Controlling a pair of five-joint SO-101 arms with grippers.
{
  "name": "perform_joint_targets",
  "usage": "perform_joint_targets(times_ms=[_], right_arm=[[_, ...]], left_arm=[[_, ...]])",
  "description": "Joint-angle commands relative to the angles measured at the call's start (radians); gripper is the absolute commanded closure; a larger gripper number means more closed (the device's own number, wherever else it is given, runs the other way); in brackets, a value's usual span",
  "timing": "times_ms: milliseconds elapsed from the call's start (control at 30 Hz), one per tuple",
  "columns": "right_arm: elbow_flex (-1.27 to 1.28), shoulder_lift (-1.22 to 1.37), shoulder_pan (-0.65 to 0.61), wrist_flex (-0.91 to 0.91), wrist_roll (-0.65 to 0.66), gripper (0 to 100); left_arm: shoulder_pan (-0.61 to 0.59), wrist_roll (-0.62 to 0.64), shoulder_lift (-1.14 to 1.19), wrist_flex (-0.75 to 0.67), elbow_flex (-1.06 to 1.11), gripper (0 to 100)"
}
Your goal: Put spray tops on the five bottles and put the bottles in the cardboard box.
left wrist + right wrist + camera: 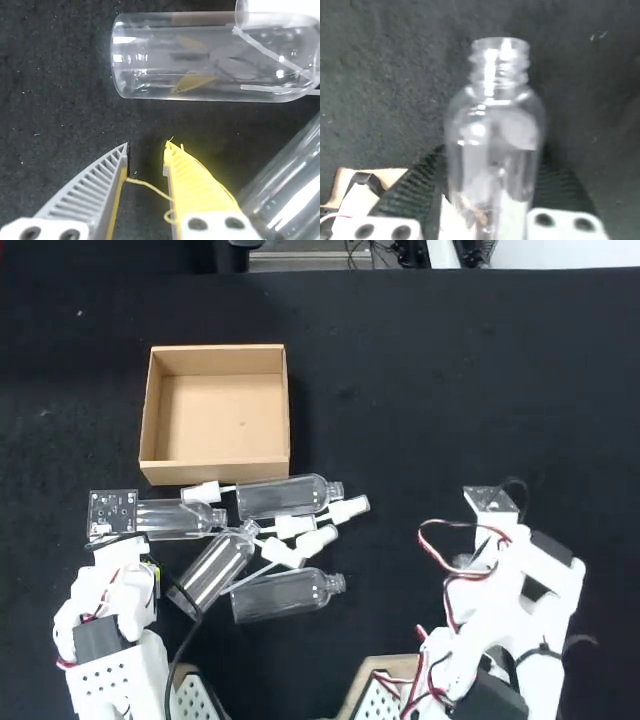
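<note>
In the high view the cardboard box (pixel 215 416) stands open near the table's middle left. In front of it lie clear bottles (pixel 285 495) in a loose pile with white spray tops (pixel 345 510) among them; no bottle has a top on. My left arm (pixel 110 590) sits just in front of the pile. My left gripper (pixel 146 147) is slightly open and holds nothing, a short way from the base of a lying bottle (pixel 210 57). My right gripper (pixel 490 205) is closing on an uncapped clear bottle (pixel 492 125), whose threaded neck points away from the wrist.
A second bottle (pixel 290 185) lies close beside the left gripper's yellow finger (pixel 192 185). The right arm (pixel 510 590) is folded at the table's front right. Black cloth (pixel 460 390) covers the table.
</note>
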Motion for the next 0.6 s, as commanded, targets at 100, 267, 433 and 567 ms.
perform_joint_targets(times_ms=[100,267,433,567], right_arm=[[-0.231,-0.177,-0.288,0.150,-0.149,98.7],[-0.556,-0.257,-0.694,0.384,-0.430,98.3],[-0.584,-0.257,-1.023,0.347,-0.572,98.3],[-0.441,-0.257,-0.896,0.189,-0.582,98.3]], left_arm=[[-0.010,-0.009,0.000,-0.012,0.022,89],[-0.012,-0.006,0.000,-0.012,0.022,89],[-0.012,-0.006,0.000,-0.012,0.022,89],[-0.012,-0.006,0.002,-0.012,0.022,89]])
